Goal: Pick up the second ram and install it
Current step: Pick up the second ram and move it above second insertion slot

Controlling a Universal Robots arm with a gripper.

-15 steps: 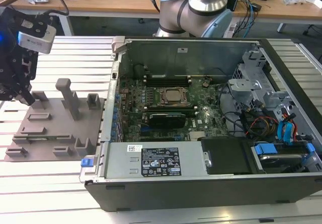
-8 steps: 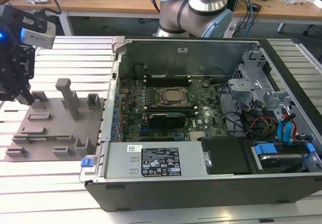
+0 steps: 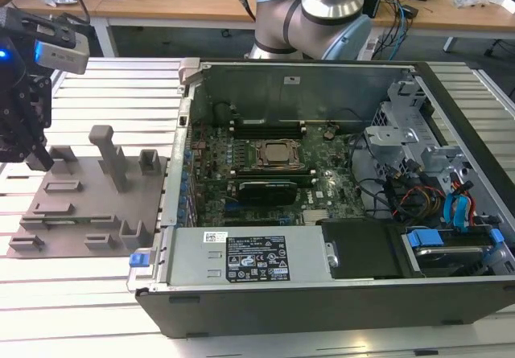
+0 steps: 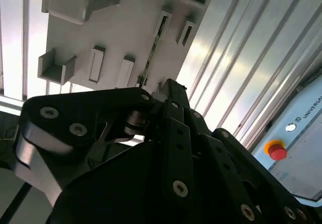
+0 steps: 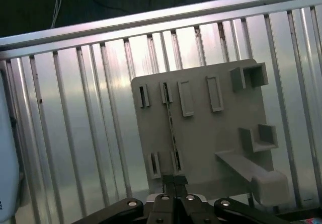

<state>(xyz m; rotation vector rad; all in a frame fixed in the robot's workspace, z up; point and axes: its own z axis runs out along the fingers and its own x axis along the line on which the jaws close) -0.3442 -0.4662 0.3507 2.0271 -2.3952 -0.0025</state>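
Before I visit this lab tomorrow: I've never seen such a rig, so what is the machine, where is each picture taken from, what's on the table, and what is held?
The machine is one robot arm with a gripper at its end. The exterior view comes from a camera off the arm; both wrist views come from cameras riding near its wrist. On the slatted metal table stand an open computer case and, at the exterior view's left, a grey fixture plate with upright posts. A thin memory stick, the second ram, stands on edge in the plate's slots. The gripper is at one end of it; whether it already holds it, I cannot tell.
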